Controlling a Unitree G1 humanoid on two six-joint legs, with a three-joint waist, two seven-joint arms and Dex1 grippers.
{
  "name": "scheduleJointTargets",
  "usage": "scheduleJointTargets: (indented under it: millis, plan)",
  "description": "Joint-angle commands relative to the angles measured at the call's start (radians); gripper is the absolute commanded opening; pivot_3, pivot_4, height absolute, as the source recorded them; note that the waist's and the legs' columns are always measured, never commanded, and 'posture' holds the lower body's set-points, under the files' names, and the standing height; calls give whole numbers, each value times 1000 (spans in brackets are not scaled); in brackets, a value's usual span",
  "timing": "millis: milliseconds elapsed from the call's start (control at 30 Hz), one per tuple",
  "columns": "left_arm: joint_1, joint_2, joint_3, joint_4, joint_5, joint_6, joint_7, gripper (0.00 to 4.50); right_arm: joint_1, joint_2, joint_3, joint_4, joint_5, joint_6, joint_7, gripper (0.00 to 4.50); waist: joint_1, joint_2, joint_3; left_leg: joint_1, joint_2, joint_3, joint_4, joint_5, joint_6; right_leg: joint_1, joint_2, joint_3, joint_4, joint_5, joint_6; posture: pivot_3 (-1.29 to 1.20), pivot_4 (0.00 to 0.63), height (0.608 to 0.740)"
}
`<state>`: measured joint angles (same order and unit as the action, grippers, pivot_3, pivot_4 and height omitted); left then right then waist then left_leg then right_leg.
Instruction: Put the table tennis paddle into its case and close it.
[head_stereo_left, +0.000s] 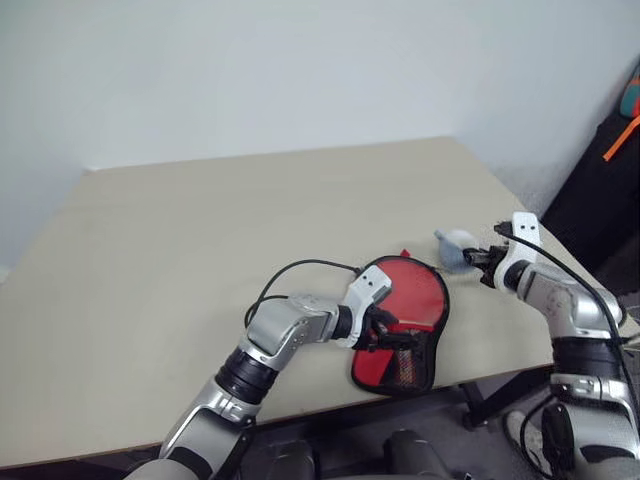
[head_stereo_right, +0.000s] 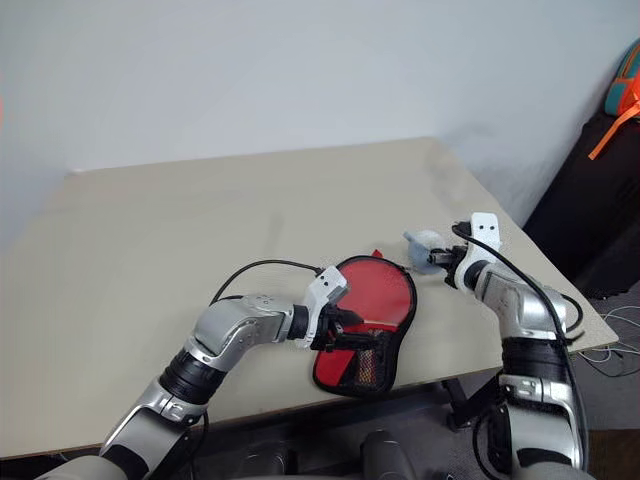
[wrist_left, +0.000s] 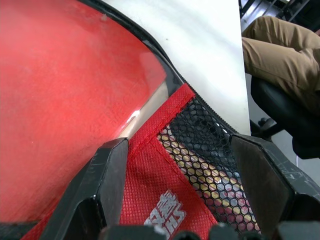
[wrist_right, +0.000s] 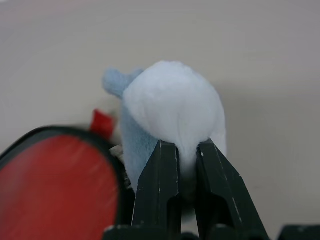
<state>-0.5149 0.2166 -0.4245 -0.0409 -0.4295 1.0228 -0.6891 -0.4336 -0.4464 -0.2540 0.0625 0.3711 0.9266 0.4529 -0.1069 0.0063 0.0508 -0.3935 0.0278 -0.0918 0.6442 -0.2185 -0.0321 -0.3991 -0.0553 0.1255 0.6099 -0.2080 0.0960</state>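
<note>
Head views: our left gripper (head_stereo_left: 392, 334), jaws spread, rests over the red paddle-shaped zip case (head_stereo_left: 405, 325) at the beige table (head_stereo_left: 200, 250) edge. Right wrist view: our right gripper (wrist_right: 187, 150) pinches a whitish-grey plush lump (wrist_right: 172, 107). We judge it a charm on the case's zip pull; pull it to zip the case shut. Paddle seen in the case.

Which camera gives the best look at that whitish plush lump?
The right wrist view: the plush lump sits close up, pinched by the right gripper. Both eye views show it small, beside the red case.
</note>
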Motion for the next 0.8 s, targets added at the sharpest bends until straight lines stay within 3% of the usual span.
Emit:
scheduleJointTargets:
  millis: [33,300,500,800]
  plan:
    - [3,8,-13,7,9,18,-7,3448,60,-49,-60,-176,74,60,28,18,6,0,0,0,0,0,0,0,0,0,0,0,0,0,0,0,0,740]
    - [-7,5,-19,20,14,17,-22,3448,252,-153,-95,-293,146,82,106,18,9,-1,0,0,0,1,1,0,0,0,0,0,-1,0,0,0,0,740]
    - [-12,-1,-23,30,16,17,-30,3448,207,-108,-126,-217,126,59,-2,18,8,-1,1,0,0,1,1,0,0,0,0,0,-2,0,0,0,0,740]
    - [-6,0,-15,23,17,27,-29,3448,336,-176,-145,-362,266,74,164,18,10,-1,1,-1,0,2,1,0,0,-1,0,1,-2,0,0,0,0,740]
